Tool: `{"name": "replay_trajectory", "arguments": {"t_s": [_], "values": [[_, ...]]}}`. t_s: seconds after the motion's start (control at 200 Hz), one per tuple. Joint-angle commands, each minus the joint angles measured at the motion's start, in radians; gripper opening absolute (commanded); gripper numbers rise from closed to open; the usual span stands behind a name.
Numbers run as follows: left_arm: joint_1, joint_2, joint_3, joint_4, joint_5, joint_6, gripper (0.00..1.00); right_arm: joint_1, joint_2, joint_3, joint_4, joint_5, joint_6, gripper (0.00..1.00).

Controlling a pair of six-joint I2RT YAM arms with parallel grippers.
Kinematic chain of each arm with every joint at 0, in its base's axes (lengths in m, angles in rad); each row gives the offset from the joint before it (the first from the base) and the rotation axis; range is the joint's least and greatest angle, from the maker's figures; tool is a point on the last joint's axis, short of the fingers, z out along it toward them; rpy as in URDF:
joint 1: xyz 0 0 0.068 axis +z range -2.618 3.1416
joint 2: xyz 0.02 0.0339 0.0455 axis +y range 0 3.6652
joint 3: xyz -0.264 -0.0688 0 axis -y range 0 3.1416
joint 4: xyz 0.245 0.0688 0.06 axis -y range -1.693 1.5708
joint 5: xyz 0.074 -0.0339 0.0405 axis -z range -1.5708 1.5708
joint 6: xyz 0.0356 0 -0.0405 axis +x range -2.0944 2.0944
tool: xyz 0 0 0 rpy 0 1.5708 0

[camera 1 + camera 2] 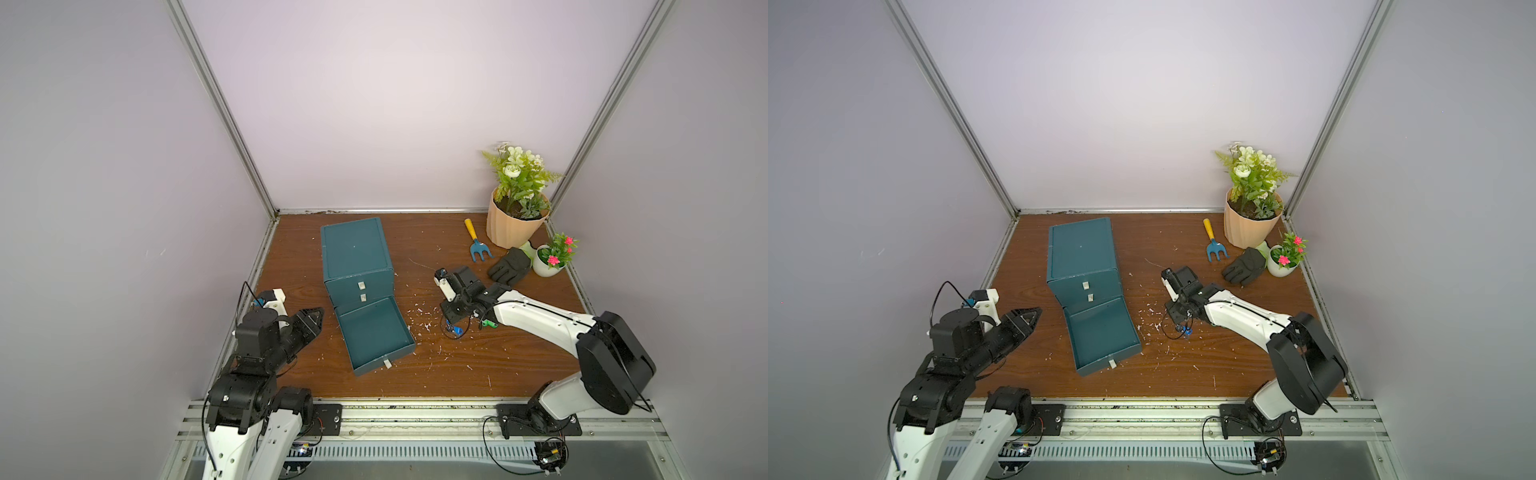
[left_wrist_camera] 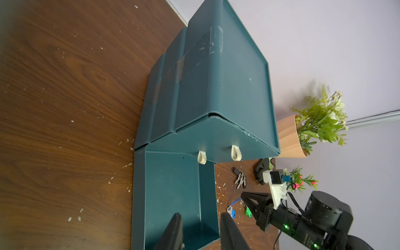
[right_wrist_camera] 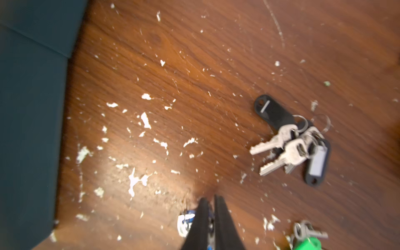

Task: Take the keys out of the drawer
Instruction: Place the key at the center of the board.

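The right claw (image 3: 211, 198) points down at the brown wooden tabletop (image 1: 457, 374), right of the pulled-out bottom drawer (image 1: 374, 336) of the teal plastic chest (image 1: 353, 249). Its black jaws stand a narrow slit apart, and the small key with a blue tag (image 3: 186, 220) lies at their tips. Blur hides whether it is pinched. The silver bunch of keys with black tags (image 3: 290, 140) lies on the table apart from the claw, and the green-tagged key (image 3: 307, 238) is just beside it. The left claw (image 2: 201, 215) is left of the drawer, part open and holding nothing.
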Motion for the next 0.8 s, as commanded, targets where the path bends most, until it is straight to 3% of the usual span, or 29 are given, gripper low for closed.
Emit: {"name": "replay_trajectory", "arguments": {"t_s": [0.0, 0.32, 0.415, 0.615, 0.791], "values": [[-0.001, 0.011, 0.011, -0.056, 0.044, -0.022, 0.32, -0.012, 0.025, 0.083, 0.045, -0.065, 0.010, 0.34], [-0.005, 0.102, 0.020, -0.090, 0.032, 0.031, 0.34, -0.012, 0.114, 0.426, -0.004, -0.090, 0.022, 0.43], [-0.052, 0.186, 0.042, -0.050, 0.004, 0.069, 0.34, -0.011, 0.146, 0.524, -0.015, -0.118, 0.025, 0.45], [-0.425, 0.381, 0.166, 0.073, -0.296, 0.018, 0.38, -0.020, 0.190, 0.656, -0.011, -0.164, 0.066, 0.48], [-0.825, 0.380, 0.057, 0.181, -0.539, -0.245, 0.39, -0.022, 0.255, 0.757, 0.005, -0.305, 0.132, 0.52]]}}
